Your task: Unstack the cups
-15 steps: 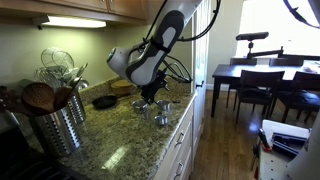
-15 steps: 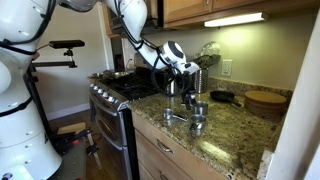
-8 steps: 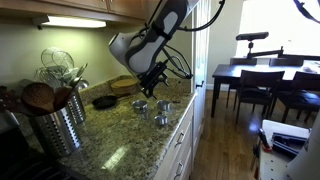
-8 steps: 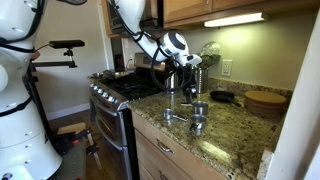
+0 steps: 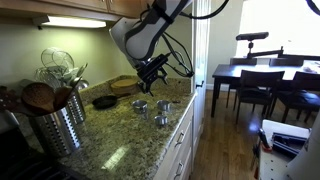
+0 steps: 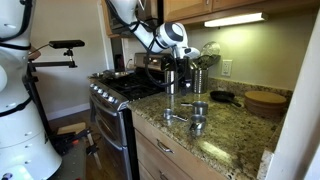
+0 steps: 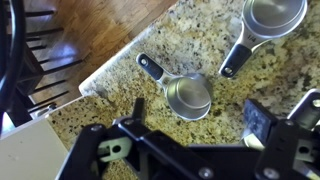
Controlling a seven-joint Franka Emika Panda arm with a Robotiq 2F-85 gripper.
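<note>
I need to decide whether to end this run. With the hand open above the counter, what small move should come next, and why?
Probably lift the hand clear of the counter and stop. It hangs open and empty, and the cups sit apart, none nested in another; the wrist view shows two side by side with bare stone between them. Nothing looks left to unstack.

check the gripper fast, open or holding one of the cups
gripper: open, holding nothing, up in the air above the cups on the counter
</note>
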